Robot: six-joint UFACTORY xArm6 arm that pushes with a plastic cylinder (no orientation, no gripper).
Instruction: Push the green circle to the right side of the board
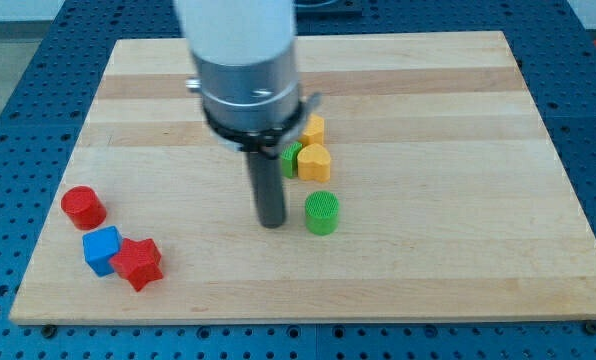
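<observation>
The green circle (321,212) is a short green cylinder standing near the middle of the wooden board (458,200). My tip (272,223) rests on the board just to the circle's left, a small gap apart. The dark rod rises from it to the grey and white arm body (246,70), which hides part of the board behind it.
Above the green circle sit a yellow heart-shaped block (315,161), a second green block (292,158) partly hidden by the arm, and another yellow block (314,129). At the view's lower left are a red cylinder (82,207), a blue cube (101,249) and a red star (138,263).
</observation>
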